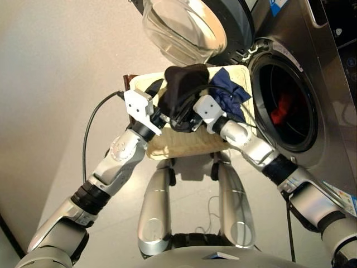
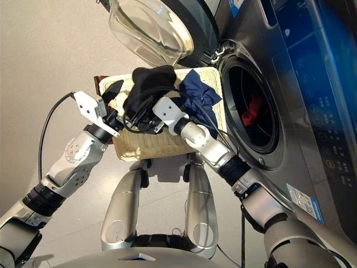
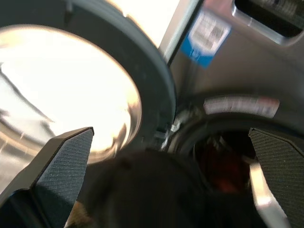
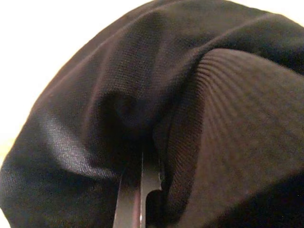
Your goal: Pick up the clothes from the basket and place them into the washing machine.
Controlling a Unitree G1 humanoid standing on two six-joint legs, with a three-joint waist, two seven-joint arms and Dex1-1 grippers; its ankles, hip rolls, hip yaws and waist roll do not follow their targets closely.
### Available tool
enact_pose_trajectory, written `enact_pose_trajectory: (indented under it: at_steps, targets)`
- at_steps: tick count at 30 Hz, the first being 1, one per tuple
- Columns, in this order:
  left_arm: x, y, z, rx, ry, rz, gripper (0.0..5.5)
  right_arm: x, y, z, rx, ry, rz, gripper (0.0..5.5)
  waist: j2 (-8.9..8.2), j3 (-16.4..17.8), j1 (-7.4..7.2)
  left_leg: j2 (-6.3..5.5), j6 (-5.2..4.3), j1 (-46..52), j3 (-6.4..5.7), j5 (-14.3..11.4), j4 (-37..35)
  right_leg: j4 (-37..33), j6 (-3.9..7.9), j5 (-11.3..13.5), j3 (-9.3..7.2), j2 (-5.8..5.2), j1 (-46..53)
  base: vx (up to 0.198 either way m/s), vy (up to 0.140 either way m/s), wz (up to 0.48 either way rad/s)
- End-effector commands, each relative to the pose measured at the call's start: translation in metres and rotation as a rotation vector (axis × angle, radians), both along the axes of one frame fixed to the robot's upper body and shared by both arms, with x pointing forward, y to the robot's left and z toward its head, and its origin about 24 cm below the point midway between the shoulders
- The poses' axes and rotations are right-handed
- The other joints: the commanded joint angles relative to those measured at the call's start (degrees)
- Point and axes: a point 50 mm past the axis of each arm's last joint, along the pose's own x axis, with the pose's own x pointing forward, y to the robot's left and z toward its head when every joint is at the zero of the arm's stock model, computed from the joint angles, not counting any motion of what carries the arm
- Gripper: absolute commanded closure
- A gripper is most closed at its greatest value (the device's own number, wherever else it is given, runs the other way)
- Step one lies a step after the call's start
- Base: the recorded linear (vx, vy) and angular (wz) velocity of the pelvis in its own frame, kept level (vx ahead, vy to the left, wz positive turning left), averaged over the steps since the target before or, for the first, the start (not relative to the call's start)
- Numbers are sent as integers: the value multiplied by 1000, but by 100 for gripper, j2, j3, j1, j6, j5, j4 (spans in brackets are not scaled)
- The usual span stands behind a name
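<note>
At centre of the head views, the black garment (image 1: 184, 89) is bunched in a mound over the far-middle part of the basket (image 1: 184, 146), lifted slightly at its top edge. Pressed into its lower right side is the right gripper (image 1: 187, 118); the right wrist view shows dark cloth folded around a thin gap with the fingers closed tight on it. Just right of the black piece, touching it, the navy garment (image 1: 230, 94) lies crumpled against the basket's right rim. Right of the basket, the washing machine (image 1: 312, 72) fills the right side of the frame, its porthole uncovered and the red garment (image 1: 281, 109) visible low inside the dark drum. Swung out at upper centre, above the basket, stands the glass door (image 1: 184, 28), its clear bowl facing the camera. Left of the black garment, the left gripper (image 1: 155, 87) hovers over the basket's left edge; the left wrist view shows its two textured fingers (image 3: 66, 161) spread wide apart with nothing between them, aimed past the black cloth toward the door and drum. From the left wrist a black cable (image 1: 92, 120) loops down over the pale floor (image 1: 50, 84) at left.
</note>
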Motion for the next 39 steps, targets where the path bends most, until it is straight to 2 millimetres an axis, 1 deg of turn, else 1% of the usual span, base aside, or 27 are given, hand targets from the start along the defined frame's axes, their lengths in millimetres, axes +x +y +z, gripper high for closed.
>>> enact_pose_trajectory:
  at_steps: [1,3,5,8,13,15,17,19,20,21,22,24,25,26,28,29,30,31,32,33,34,36,38,39]
  targets:
    - [-26,-3,36,-157,-178,-73,0,-2,-8,39,112,-251,-87,550,167,-74,-129,-69,-223,-420,-236,316,150,67,617,2,197,-251,-88,0,0,0]
    - [-27,-4,34,-183,-161,-82,0,-1,-20,32,157,-242,-176,550,181,-74,-143,-70,-219,-445,-242,314,162,70,623,2,202,-250,-102,0,0,0]
    - [-27,-2,33,-218,-143,-80,0,-3,-34,21,267,-201,-274,550,197,-74,-159,-74,-214,-464,-240,306,173,72,622,-2,212,-249,-116,0,0,0]
    - [-27,-1,34,-254,-133,-73,0,-4,-48,5,464,-123,-386,550,222,-74,-180,-76,-212,-482,-242,289,194,83,623,-12,223,-250,-134,0,0,0]
    - [-28,-1,32,-299,-116,-67,0,-7,-60,-12,636,-50,-486,550,248,-74,-189,-81,-217,-517,-245,228,238,129,620,-63,219,-250,-170,0,0,0]
    - [-28,-1,31,-322,-108,-67,0,-7,-63,-18,677,-34,-534,550,271,-74,-177,-84,-217,-558,-246,214,265,141,616,-75,223,-252,-197,0,0,0]
    - [-28,-1,31,-337,-106,-61,0,-7,-65,-21,705,-23,-557,550,288,-74,-172,-86,-217,-574,-250,202,275,151,616,-81,226,-260,-214,0,0,0]
    - [-28,-2,32,-360,-101,-65,0,-5,-70,-23,764,-22,-609,550,307,-74,-161,-100,-211,-626,-247,219,282,151,606,-67,226,-271,-256,0,0,0]
    - [-28,-3,31,-372,-93,-65,0,-4,-72,-20,813,-31,-631,550,323,-74,-161,-110,-211,-645,-253,212,295,168,606,-76,230,-272,-274,0,0,0]
    - [-28,-4,32,-383,-92,-68,0,-2,-74,-18,913,-36,-654,550,340,-74,-152,-109,-213,-675,-261,201,308,185,609,-91,232,-274,-304,0,0,0]
    - [-28,-6,34,-399,-97,-71,0,1,-78,-12,1073,-57,-685,550,367,-74,-131,-112,-220,-728,-274,177,358,227,609,-116,237,-277,-357,0,0,0]
    - [-28,-12,32,-455,-64,-93,0,6,-82,-8,1234,-64,-708,550,427,-74,-97,-112,-220,-816,-310,86,461,368,595,-228,258,-272,-460,0,0,0]
    - [-28,-14,31,-466,-52,-101,0,8,-83,-9,1280,-49,-709,550,435,-74,-91,-121,-213,-910,-311,108,510,427,585,-215,265,-271,-556,0,0,0]
    - [-27,-18,28,-477,-26,-116,0,11,-84,-10,1369,-31,-698,550,453,-74,-86,-123,-219,-999,-313,22,648,581,573,-303,276,-261,-644,-57,-10,87]
    - [-27,-22,25,-484,2,-139,0,15,-95,-6,1467,-48,-699,550,480,-74,-67,-120,-207,-1279,-336,-39,893,846,536,-374,305,-259,-914,-26,-8,76]
    - [-27,-25,22,-489,24,-148,0,17,-98,-2,1558,-70,-690,550,503,-74,-52,-111,-210,-1402,-352,-148,1064,1036,523,-487,307,-254,-1032,-35,-11,186]
    - [-27,-26,21,-485,30,-153,0,19,-103,-1,1634,-81,-688,550,534,-74,-31,-117,-206,-1575,-366,-211,1255,1225,498,-543,327,-246,-1189,-41,-4,193]
    - [-27,-27,20,-487,36,-157,0,22,-107,4,1688,-99,-675,550,563,-74,-9,-106,-197,-1724,-384,-257,1403,1397,482,-580,344,-238,-1348,-66,-10,172]
    - [-26,-27,19,-493,46,-158,0,23,-106,12,1780,-129,-631,550,582,-74,1,-105,-193,-1895,-385,-302,1581,1549,455,-625,350,-231,-1499,-67,-9,139]
    - [-26,-27,19,-489,46,-159,0,23,-110,12,1825,-150,-622,550,603,-74,13,-98,-191,-2051,-391,-344,1730,1691,447,-669,354,-223,-1636,-72,-8,100]
    - [-26,-27,19,-482,42,-158,0,25,-117,18,1861,-190,-616,550,627,-74,34,-98,-187,-2260,-418,-389,1929,1884,433,-708,360,-220,-1831,-67,6,66]
    - [-27,-28,21,-480,35,-165,0,27,-127,34,1936,-266,-599,550,679,-74,66,-77,-183,-2551,-442,-443,2154,2133,420,-778,379,-203,-2133,-68,-6,100]
    - [-28,-26,22,-469,22,-164,0,28,-141,46,1954,-327,-605,550,696,-74,90,-71,-180,-2765,-460,-480,2319,2287,417,-810,395,-214,-2343,-54,-10,126]
    - [-28,-26,23,-461,15,-164,0,28,-150,54,1973,-371,-604,550,705,-74,91,-90,-178,-2896,-456,-498,2418,2374,412,-820,403,-205,-2465,0,0,0]
